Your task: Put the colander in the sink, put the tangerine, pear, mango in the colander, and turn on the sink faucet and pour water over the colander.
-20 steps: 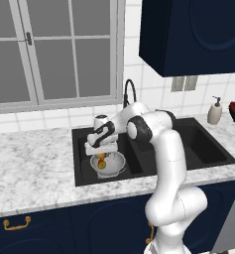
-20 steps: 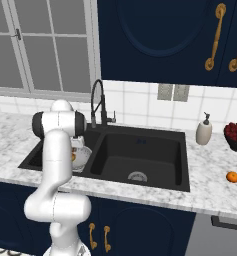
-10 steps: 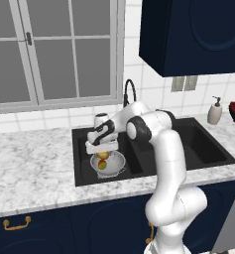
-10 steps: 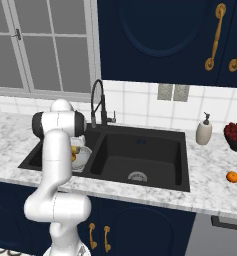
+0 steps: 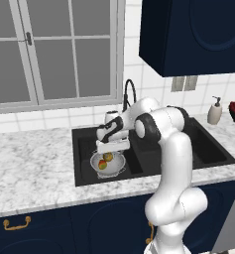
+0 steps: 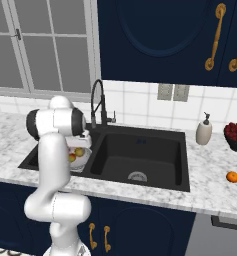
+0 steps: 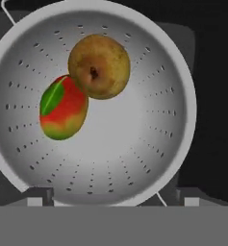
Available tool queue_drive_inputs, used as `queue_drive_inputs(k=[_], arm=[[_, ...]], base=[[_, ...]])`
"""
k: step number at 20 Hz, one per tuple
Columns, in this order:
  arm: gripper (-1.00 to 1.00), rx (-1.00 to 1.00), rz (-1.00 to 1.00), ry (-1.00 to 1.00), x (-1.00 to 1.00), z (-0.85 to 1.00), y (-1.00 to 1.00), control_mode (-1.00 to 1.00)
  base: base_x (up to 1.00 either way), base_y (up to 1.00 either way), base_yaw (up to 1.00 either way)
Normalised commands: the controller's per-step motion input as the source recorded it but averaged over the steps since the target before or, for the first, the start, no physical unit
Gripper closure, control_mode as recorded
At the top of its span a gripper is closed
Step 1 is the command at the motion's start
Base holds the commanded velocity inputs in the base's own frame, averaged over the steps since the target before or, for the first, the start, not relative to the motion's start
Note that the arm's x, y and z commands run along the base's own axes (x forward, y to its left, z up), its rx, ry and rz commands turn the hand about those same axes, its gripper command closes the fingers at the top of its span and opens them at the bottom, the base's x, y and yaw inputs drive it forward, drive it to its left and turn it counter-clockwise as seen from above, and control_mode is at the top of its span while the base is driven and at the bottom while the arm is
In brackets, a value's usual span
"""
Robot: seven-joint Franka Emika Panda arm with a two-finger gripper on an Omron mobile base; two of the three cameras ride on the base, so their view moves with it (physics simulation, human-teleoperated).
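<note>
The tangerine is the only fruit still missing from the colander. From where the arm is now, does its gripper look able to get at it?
Probably not from here. The tangerine lies on the counter right of the sink, while the open gripper hangs over the colander in the left basin.

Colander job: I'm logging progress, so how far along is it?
Done: the colander sits in the sink, holding the pear and mango. In hand: nothing; the open gripper hovers above the bowl. Left: the tangerine waits on the counter, and no water runs from the sink faucet.
</note>
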Motion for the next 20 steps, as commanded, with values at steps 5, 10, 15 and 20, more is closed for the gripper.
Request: queue_drive_inputs(k=[5, 10, 15, 20], arm=[[-1.0, 0.0, 0.0, -0.12, -0.87, 0.56, 0.0, -1.0], [-1.0, 0.0, 0.0, -0.15, -0.64, 0.86, -0.02, -1.0], [-1.0, 0.04, 0.0, -0.07, -0.55, 0.88, -0.42, -1.0], [-1.0, 0.07, 0.0, 0.0, -0.4, 0.73, -0.97, -1.0]], base=[[0.0, 0.0, 0.0], [0.0, 0.0, 0.0], [0.0, 0.0, 0.0], [0.0, 0.0, 0.0]])
